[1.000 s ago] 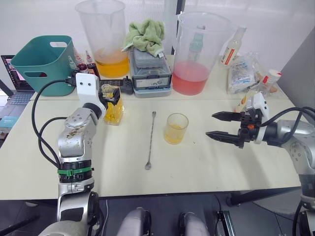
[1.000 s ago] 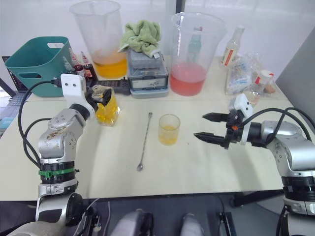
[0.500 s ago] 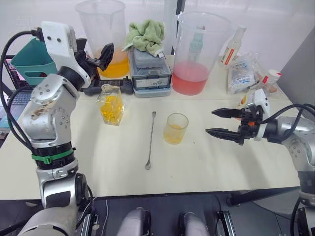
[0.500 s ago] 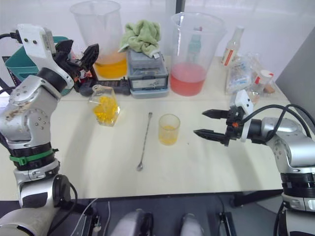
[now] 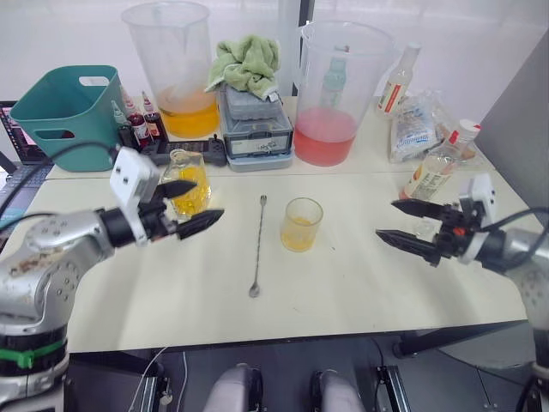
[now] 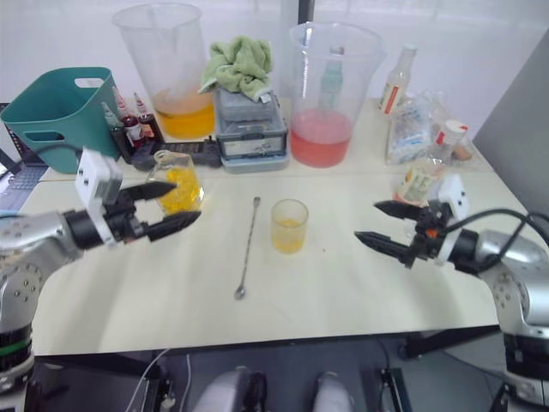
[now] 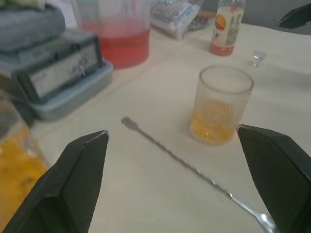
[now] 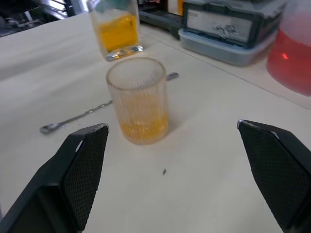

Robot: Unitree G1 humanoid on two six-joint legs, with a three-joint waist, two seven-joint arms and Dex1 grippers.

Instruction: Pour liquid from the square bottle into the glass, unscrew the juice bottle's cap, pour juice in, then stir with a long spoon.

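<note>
My left fingers (image 5: 190,206) are spread wide with nothing between them, hovering low over the desk (image 5: 343,283) on my left side. My right fingers (image 5: 405,225) are parted just as wide and also empty, held above the desk on my right and pointing inward toward the middle.

Nearest me on the desk lies the long spoon (image 5: 257,245), flat and running front to back, its bowl toward me. Just to its right, apart from it, stands the glass (image 5: 302,224), upright, with a shallow layer of yellow liquid in the bottom. The square bottle (image 5: 188,178) stands upright to the left of the spoon's far end, just beyond my left fingers, with yellow liquid inside.

The juice bottle (image 5: 436,166) stands upright beyond my right fingers, near the desk's right edge, with the cap (image 5: 454,137) on its neck.

Farther back sit a teal basket (image 5: 69,112) on the left, a jug of orange liquid (image 5: 176,69), a grey box (image 5: 255,129) with a green cloth (image 5: 247,62) on top, and a jug of red liquid (image 5: 339,90).
</note>
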